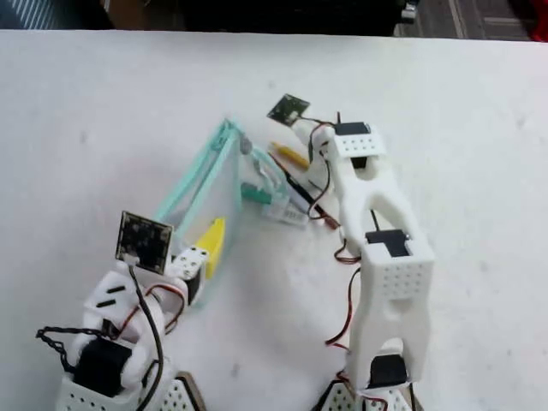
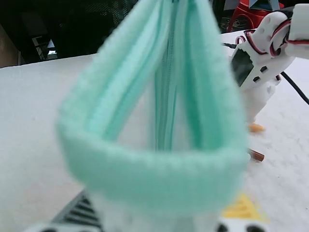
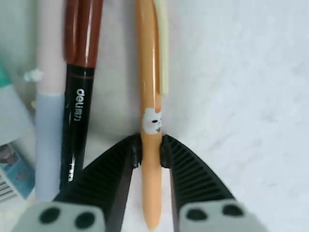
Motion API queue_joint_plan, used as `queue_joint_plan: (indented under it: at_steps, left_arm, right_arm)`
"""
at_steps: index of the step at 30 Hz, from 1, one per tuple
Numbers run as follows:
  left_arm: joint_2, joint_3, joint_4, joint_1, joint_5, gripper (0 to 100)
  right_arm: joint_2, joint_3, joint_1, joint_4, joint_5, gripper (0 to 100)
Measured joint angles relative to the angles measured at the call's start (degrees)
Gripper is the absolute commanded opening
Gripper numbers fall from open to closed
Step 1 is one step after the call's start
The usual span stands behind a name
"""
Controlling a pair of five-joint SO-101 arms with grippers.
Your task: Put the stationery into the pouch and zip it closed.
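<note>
The mint-green pouch (image 1: pixel 208 184) lies on the white table with its mouth gaping, and its rim (image 2: pixel 154 174) sits close up in the left wrist view. My left gripper (image 1: pixel 205 253) is shut on the pouch's near end; a yellow finger (image 2: pixel 241 209) pokes out beneath the rim. My right gripper (image 3: pixel 150 147) is shut on an orange pen (image 3: pixel 148 72), which lies flat beside the pouch (image 1: pixel 289 155). Next to it lie a brown-and-black pen (image 3: pixel 79 92) and a pale blue pen (image 3: pixel 48 125).
More stationery, with a teal item (image 1: pixel 255 195) among it, is heaped between the pouch and the right arm (image 1: pixel 377 223). That white arm (image 2: pixel 256 58) rises beyond the pouch mouth. Red and black cables (image 1: pixel 347 300) trail by its base. The table edge (image 1: pixel 274 32) runs along the back.
</note>
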Motion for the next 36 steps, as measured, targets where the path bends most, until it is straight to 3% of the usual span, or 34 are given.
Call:
queue_joint_plan:
  at_steps: [36]
  left_arm:
    - [0.0, 0.1, 0.1, 0.0, 0.0, 23]
  right_arm:
    - [0.1, -0.1, 0.6, -0.1, -2.9, 1.5]
